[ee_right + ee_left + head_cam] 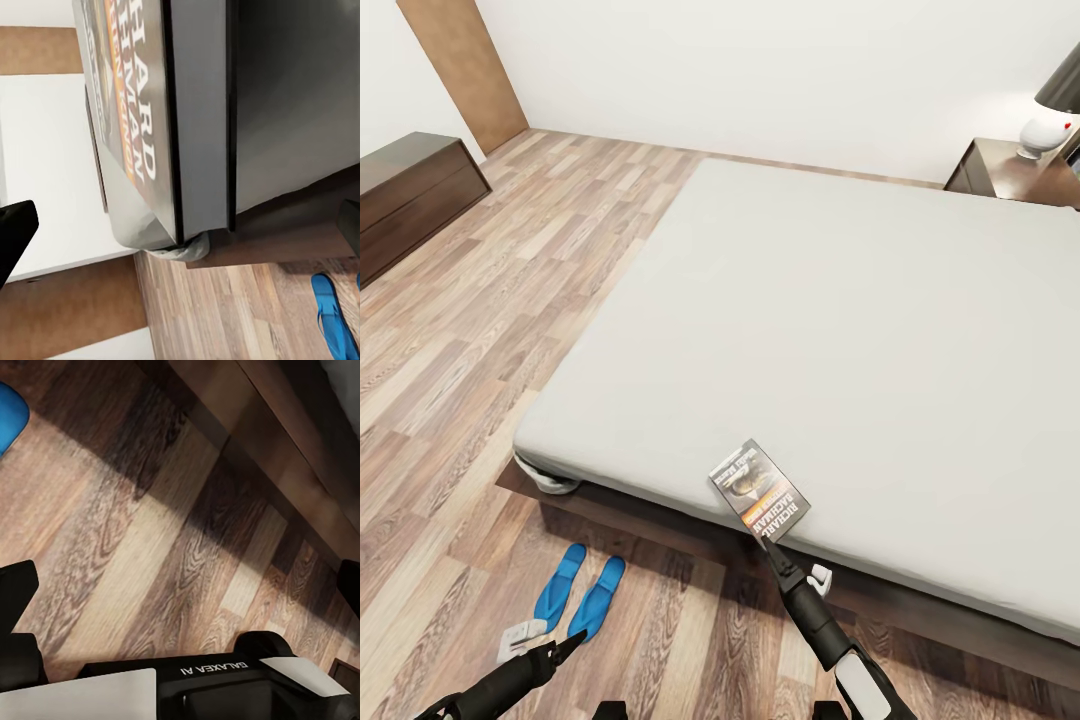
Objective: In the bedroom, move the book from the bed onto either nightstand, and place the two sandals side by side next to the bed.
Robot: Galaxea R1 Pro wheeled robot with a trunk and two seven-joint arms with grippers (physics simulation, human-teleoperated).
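Note:
The book (760, 490), dark with an orange band, lies flat at the near edge of the bed (840, 300). My right gripper (772, 545) reaches up to the book's near corner, open, with one finger (13, 232) to each side of the book (127, 120). I cannot tell whether a finger touches it. Two blue sandals (560, 585) (598, 597) lie side by side on the floor beside the bed. My left gripper (570, 643) hovers open just in front of them, above bare planks. One sandal (9, 412) shows in the left wrist view and both sandals (330, 315) in the right wrist view, one only as a sliver at the edge.
A nightstand (1000, 170) with a white lamp base (1048, 130) stands at the bed's far right corner. A long low dark cabinet (410, 195) lines the left wall beside a brown wood panel (465, 70). Wood-plank floor (510, 300) runs along the bed's left side.

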